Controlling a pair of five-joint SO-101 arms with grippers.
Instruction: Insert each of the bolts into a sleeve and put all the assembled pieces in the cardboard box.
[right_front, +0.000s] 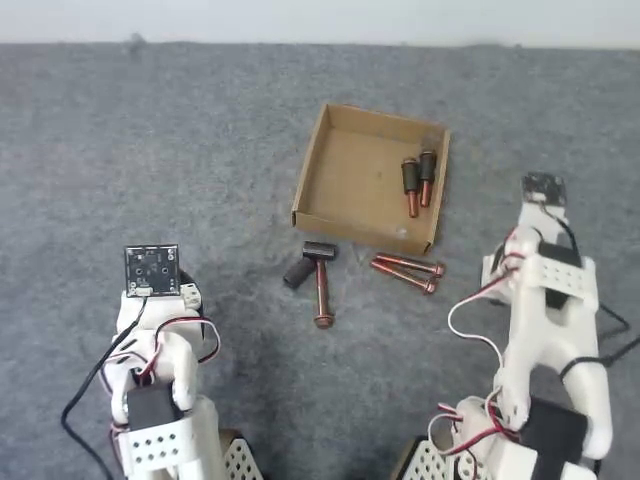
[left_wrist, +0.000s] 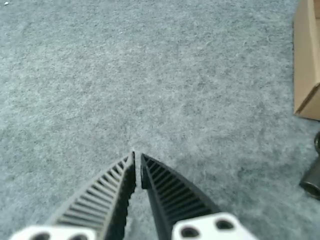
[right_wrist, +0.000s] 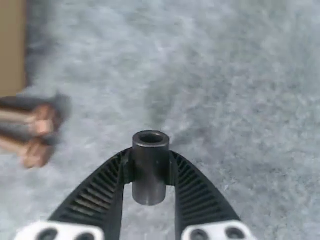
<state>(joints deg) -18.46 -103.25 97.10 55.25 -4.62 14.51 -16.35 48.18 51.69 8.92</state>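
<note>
The cardboard box (right_front: 350, 180) sits mid-table toward the far edge, holding two assembled pieces (right_front: 418, 180). The left gripper (left_wrist: 138, 159) is empty, fingers nearly together. The right gripper (right_wrist: 150, 159) is clamped on an upright sleeve (right_wrist: 150, 175); hold its bore steady and aligned for one of the bolts (right_front: 405, 264) beside the box's near wall. The right wrist view confirms the open bore; the high view gives the layout.

Grey, felt-like tabletop (right_front: 150, 130). A cardboard box (right_front: 355, 185) sits right of centre, toward the far edge. Just nearer than it lie two loose black sleeves (right_front: 297, 272), a bare copper bolt (right_front: 321, 290) and two bare bolts (right_front: 405, 270) side by side.
</note>
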